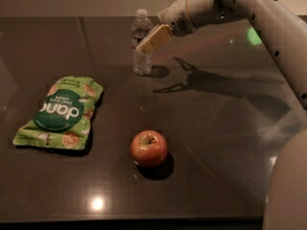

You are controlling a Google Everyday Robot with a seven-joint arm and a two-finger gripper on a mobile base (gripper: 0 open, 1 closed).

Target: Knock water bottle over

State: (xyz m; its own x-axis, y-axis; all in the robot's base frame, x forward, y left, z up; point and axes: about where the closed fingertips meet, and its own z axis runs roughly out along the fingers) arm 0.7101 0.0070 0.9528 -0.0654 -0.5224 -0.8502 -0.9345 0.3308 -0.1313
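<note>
**Operator:** Where is the water bottle?

**Guide:** You find the water bottle (142,62) standing upright on the dark table (220,143), toward the far edge. Taken from the apple (149,148), it sits at 12 o'clock, well apart from it. Its white cap is on top.

**Operator:** Where is the gripper?

**Guide:** You see the gripper (146,44) at the bottle's mid-height, reaching in from the bottle's 2 o'clock side. Its tan tip crosses in front of the bottle's right half. You cannot confirm from this view whether it touches the plastic. The arm (249,13) runs from the gripper up and out toward 3 o'clock, then down the right edge of the view.

**Operator:** Is the gripper open or closed?

**Guide:** The gripper is open. Nothing is seen held in it.

**Operator:** What else is on the table?

**Guide:** You see a green chip bag (62,111) lying flat at roughly 10 o'clock from the apple, well apart from both apple and bottle. The arm's shadow (192,78) falls on the table at 4 o'clock from the bottle.
</note>
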